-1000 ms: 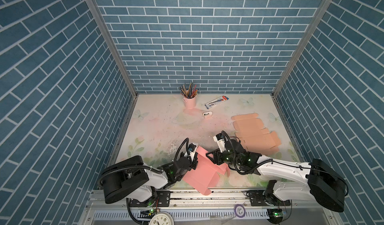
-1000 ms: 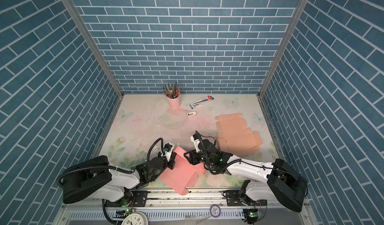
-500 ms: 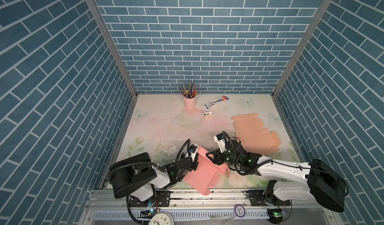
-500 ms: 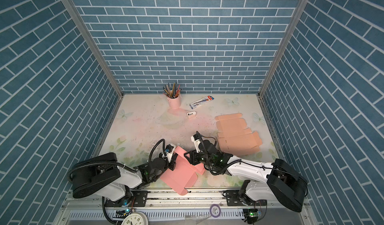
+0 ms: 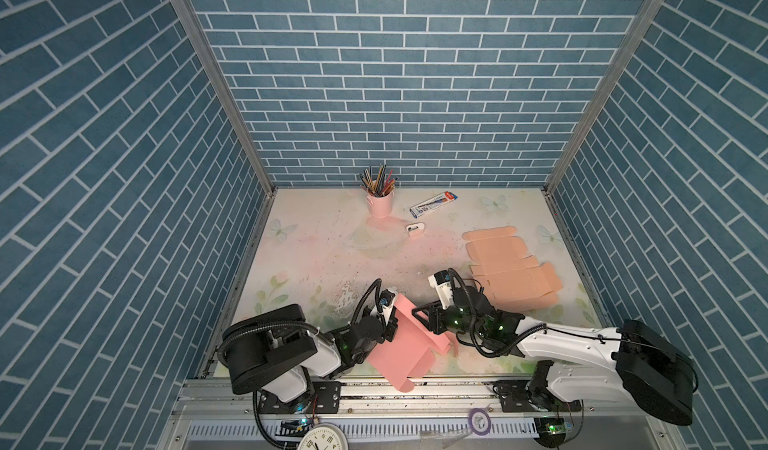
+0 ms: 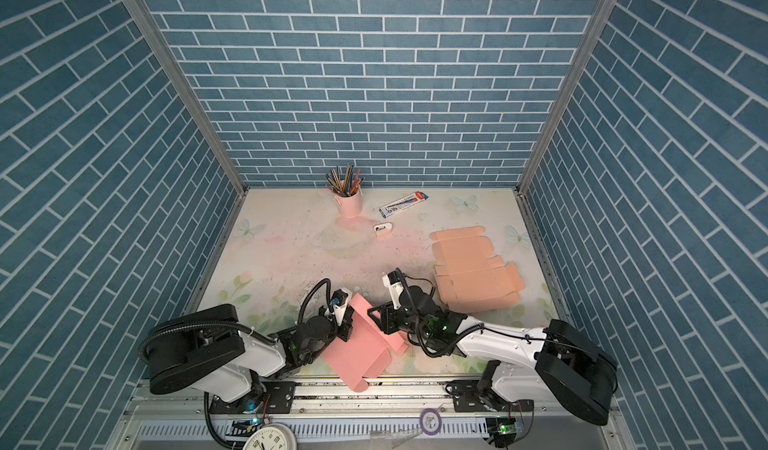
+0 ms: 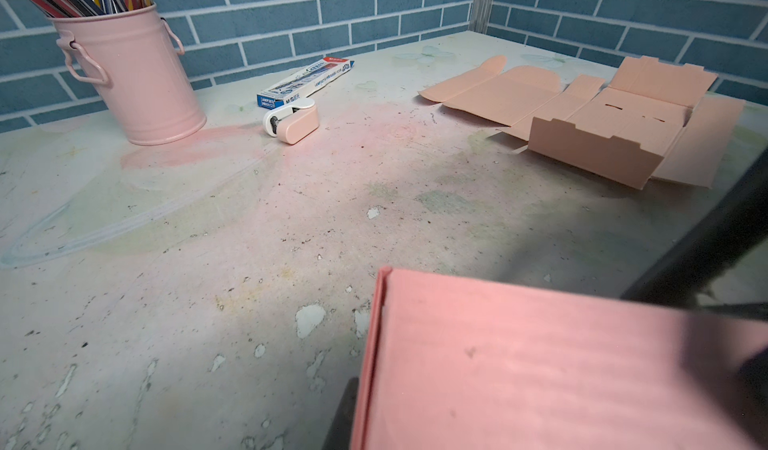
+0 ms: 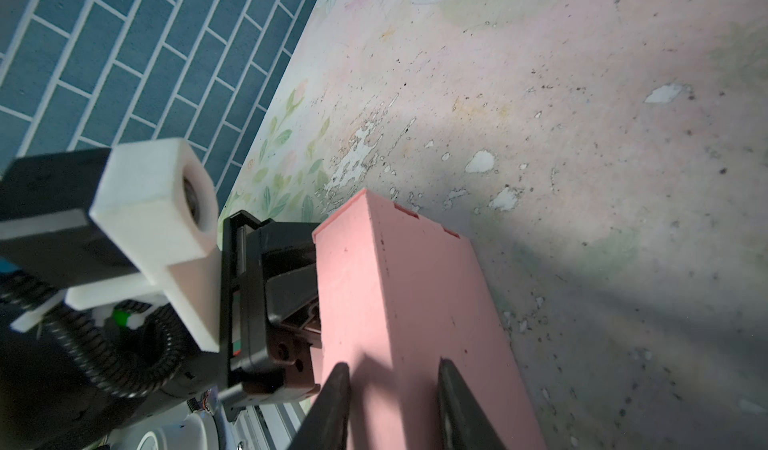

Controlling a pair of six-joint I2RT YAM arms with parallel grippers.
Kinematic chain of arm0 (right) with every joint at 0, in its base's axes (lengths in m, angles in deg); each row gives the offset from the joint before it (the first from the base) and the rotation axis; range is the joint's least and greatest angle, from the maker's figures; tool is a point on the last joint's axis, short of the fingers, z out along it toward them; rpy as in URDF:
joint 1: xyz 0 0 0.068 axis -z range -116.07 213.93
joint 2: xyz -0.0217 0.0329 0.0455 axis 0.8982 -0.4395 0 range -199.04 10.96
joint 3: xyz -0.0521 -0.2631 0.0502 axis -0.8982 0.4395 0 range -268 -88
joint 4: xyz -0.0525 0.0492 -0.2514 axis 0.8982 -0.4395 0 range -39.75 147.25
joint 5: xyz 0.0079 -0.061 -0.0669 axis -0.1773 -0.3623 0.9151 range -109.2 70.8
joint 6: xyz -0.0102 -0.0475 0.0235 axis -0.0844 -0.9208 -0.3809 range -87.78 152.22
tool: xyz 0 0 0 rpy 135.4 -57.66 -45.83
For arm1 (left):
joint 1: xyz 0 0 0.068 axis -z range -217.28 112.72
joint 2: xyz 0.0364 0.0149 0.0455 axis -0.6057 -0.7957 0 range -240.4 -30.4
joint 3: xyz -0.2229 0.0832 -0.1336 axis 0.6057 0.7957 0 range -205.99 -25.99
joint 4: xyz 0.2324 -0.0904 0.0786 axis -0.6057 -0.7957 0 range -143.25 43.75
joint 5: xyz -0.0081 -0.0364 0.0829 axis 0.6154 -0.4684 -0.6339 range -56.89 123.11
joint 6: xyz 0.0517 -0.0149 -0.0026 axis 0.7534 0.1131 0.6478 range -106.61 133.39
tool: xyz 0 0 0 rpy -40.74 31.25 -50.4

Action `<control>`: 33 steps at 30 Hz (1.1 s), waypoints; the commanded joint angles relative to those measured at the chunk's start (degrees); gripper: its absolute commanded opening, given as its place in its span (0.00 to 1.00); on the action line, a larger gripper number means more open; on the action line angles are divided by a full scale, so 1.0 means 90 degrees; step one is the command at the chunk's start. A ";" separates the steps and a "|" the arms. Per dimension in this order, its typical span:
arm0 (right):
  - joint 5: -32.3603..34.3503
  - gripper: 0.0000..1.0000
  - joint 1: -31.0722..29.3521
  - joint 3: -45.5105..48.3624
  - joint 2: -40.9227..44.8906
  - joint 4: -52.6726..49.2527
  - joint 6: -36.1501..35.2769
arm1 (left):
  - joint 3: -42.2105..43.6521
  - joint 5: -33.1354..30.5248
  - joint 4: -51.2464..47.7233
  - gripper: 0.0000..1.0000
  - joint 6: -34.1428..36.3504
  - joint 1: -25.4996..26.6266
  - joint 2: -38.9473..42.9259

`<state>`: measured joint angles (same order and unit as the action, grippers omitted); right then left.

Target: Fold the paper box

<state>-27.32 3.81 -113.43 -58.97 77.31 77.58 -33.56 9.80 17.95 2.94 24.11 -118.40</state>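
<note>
Left pincer (image 5: 392, 330), clamped on the box (image 5: 399, 354) by the wall nearest to it. In the left wrist view we see one finger (image 7: 344, 414) outside that wall, while its partner is hidden behind the pink card. In the right wrist view the same pincer meets the wall edge-on.

Right pincer (image 5: 422, 321), facing the left pincer across the box. Its fingers (image 8: 332, 402) stand apart and straddle the ridge of a folded wall. We cannot tell whether they press on the card.

We find the box, pink and only partly folded, between the two pincers in both top views. One wall is raised on the right pincer's side. A loose flap reaches back past both pincers, over the front edge of the table (image 5: 316, 260).

Beyond the right pincer, and apart from it, we note peach blanks (image 5: 511, 273) lying on the table, one with a flap lifted. Well ahead of both pincers, near the back wall, stands a pink cup (image 5: 380, 204) of pencils. A blue pack (image 5: 432, 202) and a small white case (image 5: 414, 228) lie just beside the cup, on the right pincer's side.
</note>
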 commanded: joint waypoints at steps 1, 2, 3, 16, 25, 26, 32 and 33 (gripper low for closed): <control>0.0128 0.39 -0.0084 0.0057 0.0149 -0.0209 0.0217 | -0.0008 -0.0061 0.0291 0.14 0.0059 0.0050 -0.0148; 0.0184 0.40 -0.0080 0.0019 0.0170 -0.0294 0.0184 | -0.0008 -0.0062 0.0307 0.14 0.0059 0.0054 -0.0185; 0.0222 0.41 -0.0082 -0.0007 0.0168 -0.0353 0.0161 | -0.0017 -0.0066 0.0335 0.14 0.0059 0.0058 -0.0209; 0.0304 0.41 -0.0061 -0.0124 0.0072 -0.0426 0.0077 | -0.0091 0.0013 0.0542 0.25 0.0006 0.0076 -0.0544; 0.0285 0.41 -0.0047 -0.0090 0.0022 -0.0405 0.0134 | -0.0251 -0.0126 0.0609 0.20 0.0017 0.0066 -0.0843; 0.0287 0.41 -0.0047 -0.0076 0.0026 -0.0393 0.0153 | -0.0268 -0.0116 0.0601 0.18 0.0024 0.0073 -0.0870; 0.0315 0.40 -0.0041 0.0013 0.0026 -0.0329 0.0251 | -0.0241 -0.0039 0.0638 0.12 0.0046 0.0083 -0.0858; 0.0316 0.40 -0.0050 0.0030 0.0036 -0.0315 0.0274 | -0.0233 -0.0047 0.0648 0.12 0.0039 0.0083 -0.0861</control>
<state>-24.89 3.59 -113.46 -58.41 75.67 78.39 -35.18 9.37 21.91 2.94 24.48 -125.90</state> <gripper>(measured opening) 0.405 0.120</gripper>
